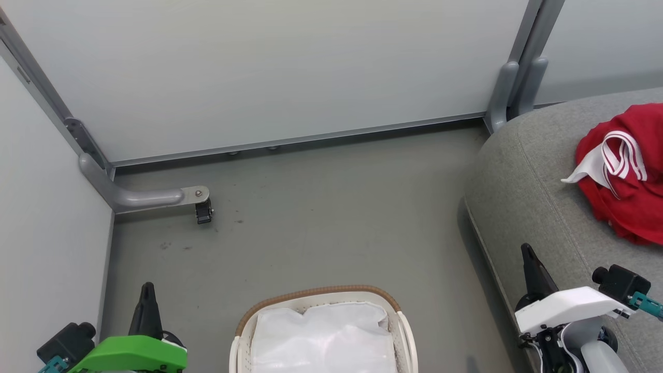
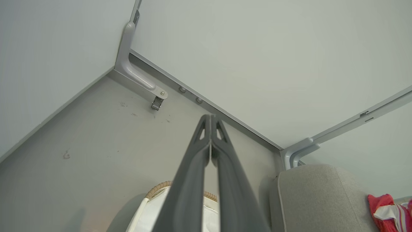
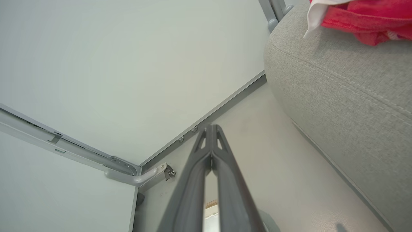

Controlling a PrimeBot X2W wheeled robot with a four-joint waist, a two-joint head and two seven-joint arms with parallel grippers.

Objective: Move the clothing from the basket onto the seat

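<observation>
Looks done: clothing [image 1: 629, 176] lies on the seat [image 1: 523, 197], basket [image 1: 316, 292] beside it down to its liner [image 1: 321, 334], left gripper [image 2: 210, 117] and right gripper [image 3: 210, 126] closed, empty.

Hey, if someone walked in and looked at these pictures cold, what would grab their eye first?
The bright red clothing with white stripe trim, heaped on the grey seat at the right of the head view, stands out most. Next comes the basket at bottom centre, its white liner showing. The left hand and right hand sit either side of it, both shut and holding nothing.
</observation>
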